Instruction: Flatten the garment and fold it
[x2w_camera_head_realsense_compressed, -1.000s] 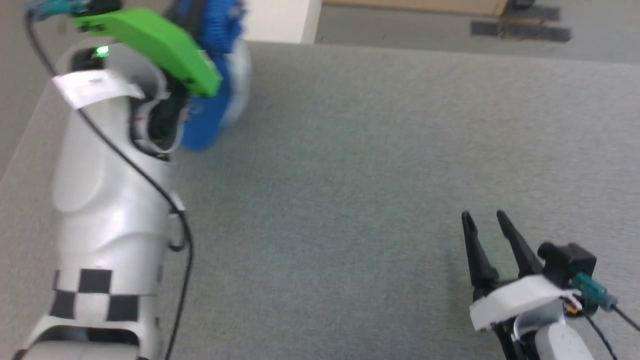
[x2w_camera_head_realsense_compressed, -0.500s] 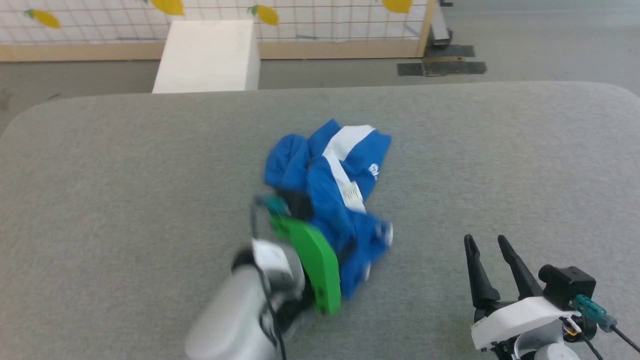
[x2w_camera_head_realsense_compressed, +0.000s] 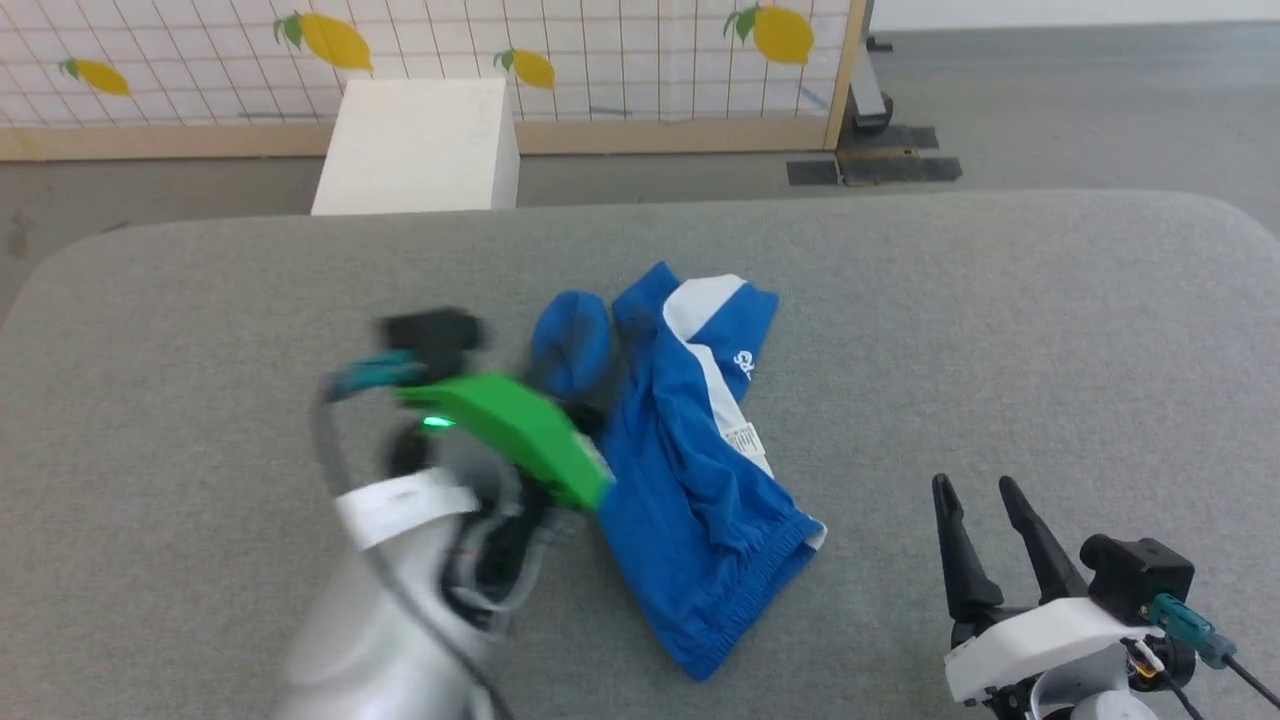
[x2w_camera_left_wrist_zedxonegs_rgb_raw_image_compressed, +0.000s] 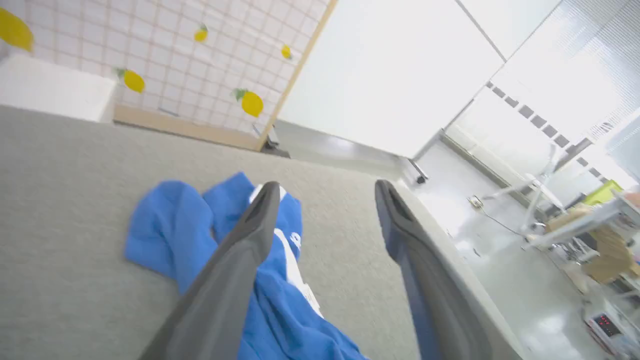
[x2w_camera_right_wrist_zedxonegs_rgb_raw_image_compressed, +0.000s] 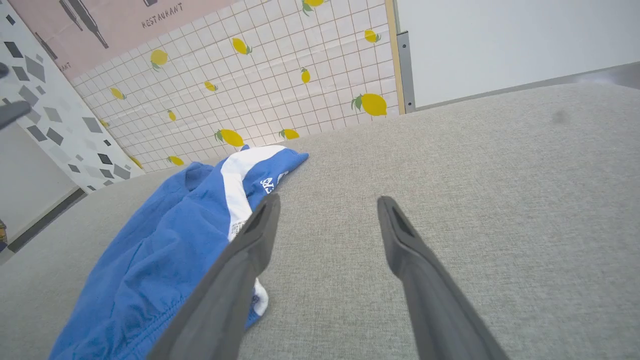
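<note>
The blue shorts (x2w_camera_head_realsense_compressed: 700, 480) are seen almost whole in the head view. They lie crumpled, not flattened, near the middle of the grey desk (x2w_camera_head_realsense_compressed: 1000, 330), with the gathered waistband (x2w_camera_head_realsense_compressed: 745, 565) at the end nearest the robot and the legs pointing away from it. A white side stripe (x2w_camera_head_realsense_compressed: 700, 330) and a small white label (x2w_camera_head_realsense_compressed: 741, 438) are turned up, and one leg is bunched into a lump at the shorts' far left corner.

Just left of the shorts a blurred pale forearm with a green wrist housing (x2w_camera_head_realsense_compressed: 510, 430) is seen. The fingers are seen as dark blurs beyond that housing, over the shorts. In the left wrist view the left gripper (x2w_camera_left_wrist_zedxonegs_rgb_raw_image_compressed: 325, 192) is shown with its fingers spread wide and nothing between them, above the left part of the shorts; no fabric is touched.

The right gripper (x2w_camera_head_realsense_compressed: 970, 483) is seen to the right of the waistband, apart from the shorts, with its fingers parted and empty. In the right wrist view the waistband's gathers are shown more closely, and a pink poster lettered "RESTAURANT" (x2w_camera_right_wrist_zedxonegs_rgb_raw_image_compressed: 100, 25) is seen beyond the shorts. A white box (x2w_camera_head_realsense_compressed: 415, 145) and a lemon-patterned tiled panel (x2w_camera_head_realsense_compressed: 600, 50) stand beyond the shorts' far end.
</note>
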